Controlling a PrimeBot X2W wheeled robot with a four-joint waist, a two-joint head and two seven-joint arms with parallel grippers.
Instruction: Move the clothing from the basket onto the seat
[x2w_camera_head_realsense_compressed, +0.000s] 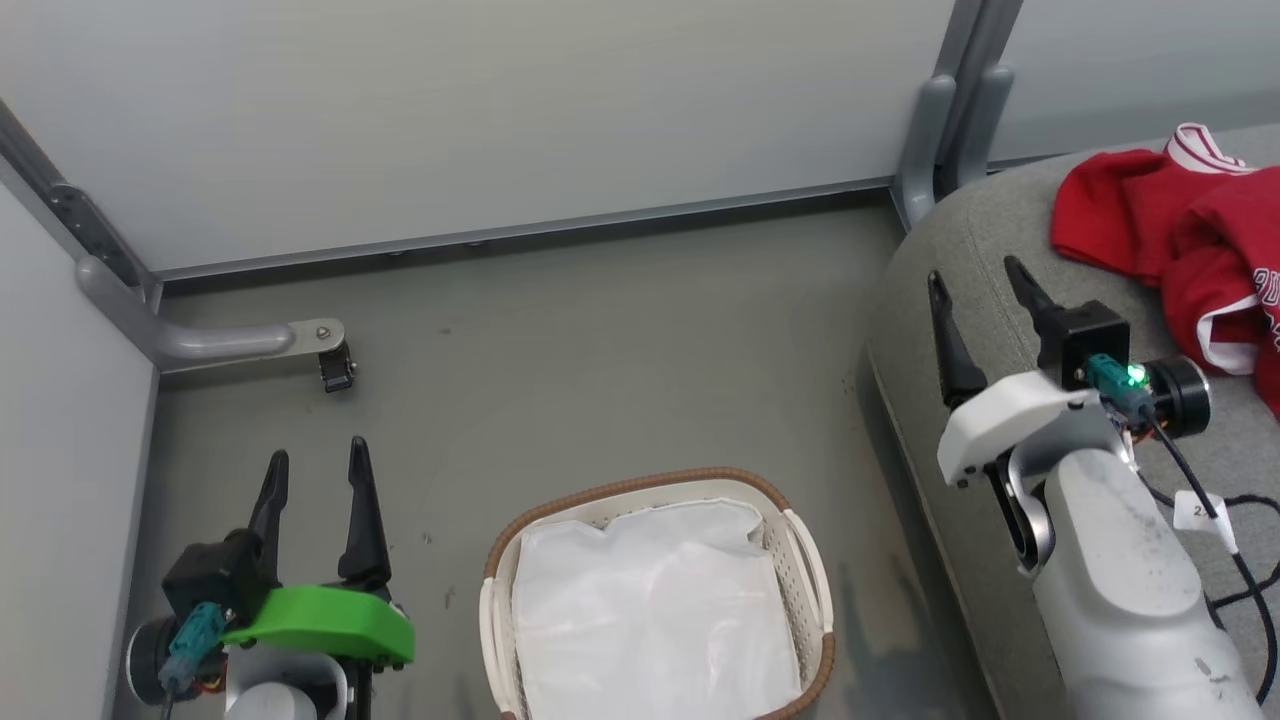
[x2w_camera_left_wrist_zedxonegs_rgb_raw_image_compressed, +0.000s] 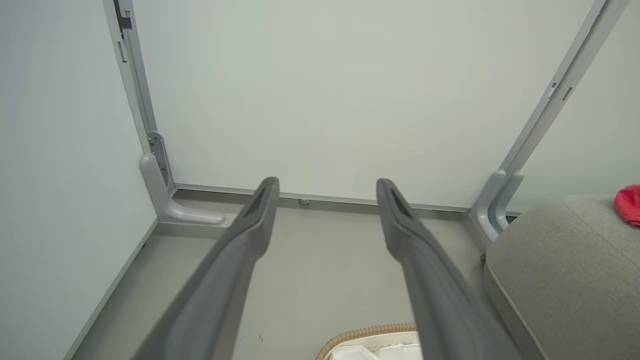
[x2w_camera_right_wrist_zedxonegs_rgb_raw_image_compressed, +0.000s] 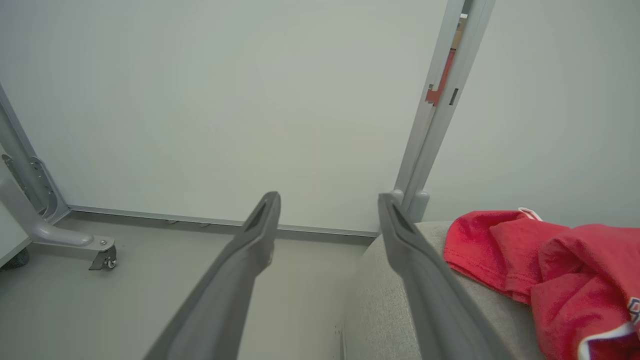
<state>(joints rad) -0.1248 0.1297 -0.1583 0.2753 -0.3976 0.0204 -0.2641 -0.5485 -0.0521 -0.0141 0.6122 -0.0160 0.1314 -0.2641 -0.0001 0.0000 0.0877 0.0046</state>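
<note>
Our left claw (x2w_camera_head_realsense_compressed: 318, 450) and right claw (x2w_camera_head_realsense_compressed: 973, 270) both stand spread, empty. The red clothing (x2w_camera_head_realsense_compressed: 1180, 230) lies on the seat (x2w_camera_head_realsense_compressed: 960, 250), and a careless right-arm sweep could drag it off.

Pale partition panels (x2w_camera_head_realsense_compressed: 500, 120) span the upper frame, with a grey metal post (x2w_camera_head_realsense_compressed: 955, 130) at upper right. At middle left, a foot bracket (x2w_camera_head_realsense_compressed: 215, 340) ends in what looks like a caster (x2w_camera_head_realsense_compressed: 337, 370), on grey floor (x2w_camera_head_realsense_compressed: 600, 350).

Black left gripper (x2w_camera_head_realsense_compressed: 318, 449), green wrist cover (x2w_camera_head_realsense_compressed: 325, 620)
</note>
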